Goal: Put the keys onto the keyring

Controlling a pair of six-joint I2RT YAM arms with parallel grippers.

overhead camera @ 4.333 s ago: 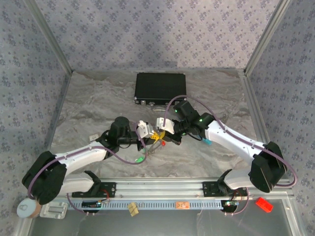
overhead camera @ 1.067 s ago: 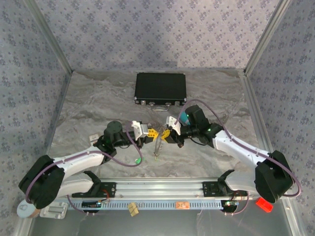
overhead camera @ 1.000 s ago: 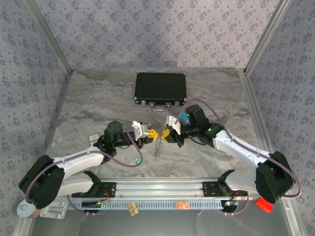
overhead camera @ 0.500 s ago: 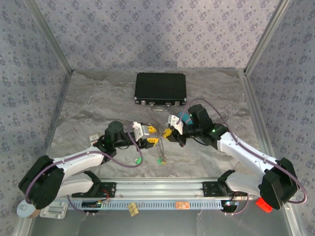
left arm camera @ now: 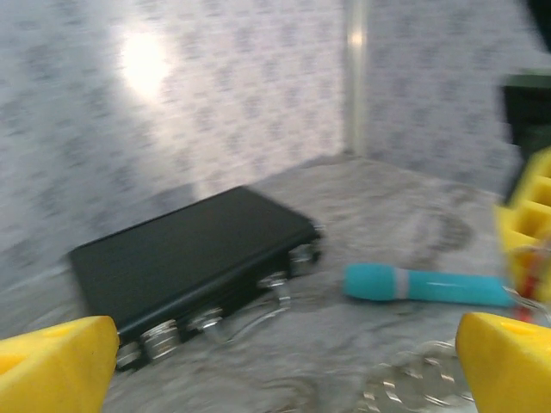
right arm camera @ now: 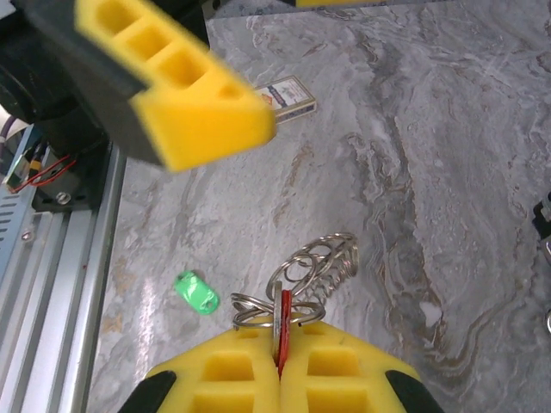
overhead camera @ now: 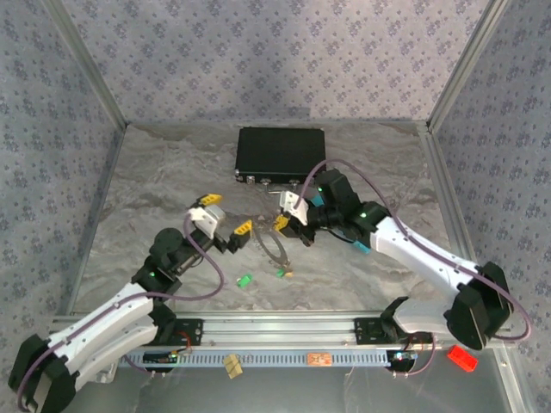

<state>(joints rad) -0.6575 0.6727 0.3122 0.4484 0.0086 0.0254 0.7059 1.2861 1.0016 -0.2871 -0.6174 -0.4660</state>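
Note:
My right gripper [overhead camera: 283, 223] [right arm camera: 280, 348] is shut on a red key [right arm camera: 284, 320] threaded on small rings. From it the silvery keyring [right arm camera: 320, 261] [overhead camera: 273, 249] trails down to the marble table. A green key [overhead camera: 244, 280] [right arm camera: 196, 292] lies loose on the table, left of the ring. Another small greenish-yellow key [overhead camera: 282, 274] lies at the ring's near end. My left gripper [overhead camera: 223, 217] [left arm camera: 280, 374] stands wide open with nothing in it, left of the ring. In the left wrist view the keyring [left arm camera: 422, 383] is a blur between the yellow fingertips [left arm camera: 52, 366].
The black case [overhead camera: 280, 155] [left arm camera: 189, 258] lies at the back centre, its metal handle facing me. A teal pen-like cylinder [left arm camera: 422, 284] lies right of it. A small card [right arm camera: 288, 93] sits on the table's left. A red block [overhead camera: 461, 357] lies off the table at the near right.
The left gripper has opened wide and pulled back to the left, away from the ring. The right gripper has shifted slightly left and back, still holding the red key and ring.

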